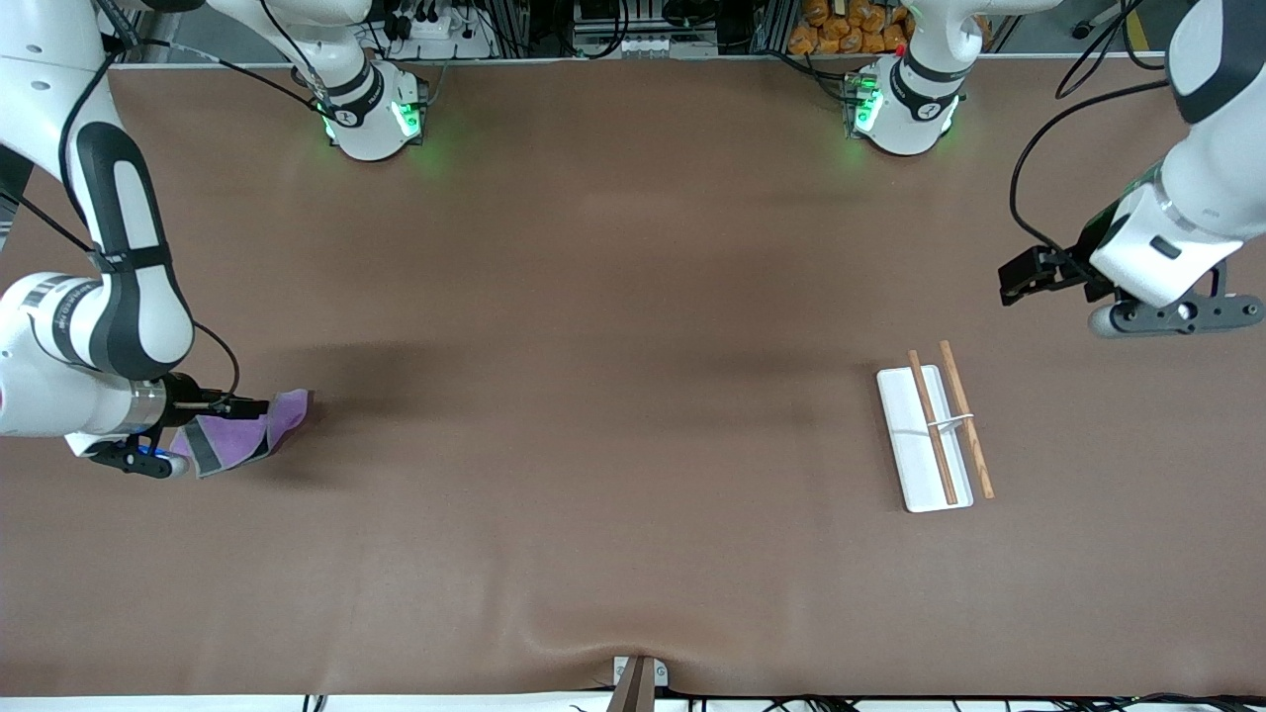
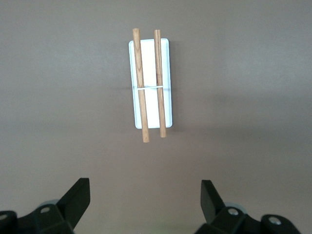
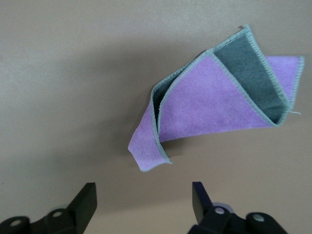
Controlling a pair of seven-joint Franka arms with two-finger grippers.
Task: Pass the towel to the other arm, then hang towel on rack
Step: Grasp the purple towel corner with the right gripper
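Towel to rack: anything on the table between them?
Nothing. In the front view the stretch between the towel, at the right arm's end, and the rack, at the left arm's end, is bare brown table.

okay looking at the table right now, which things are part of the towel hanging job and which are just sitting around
Part of the job:
- towel, crumpled on the table at the right arm's end
- rack, toward the left arm's end
- right gripper, open over the towel
- left gripper, open, moving above the table near the rack

Just lying about:
- orange items past the table's edge, by the arm bases
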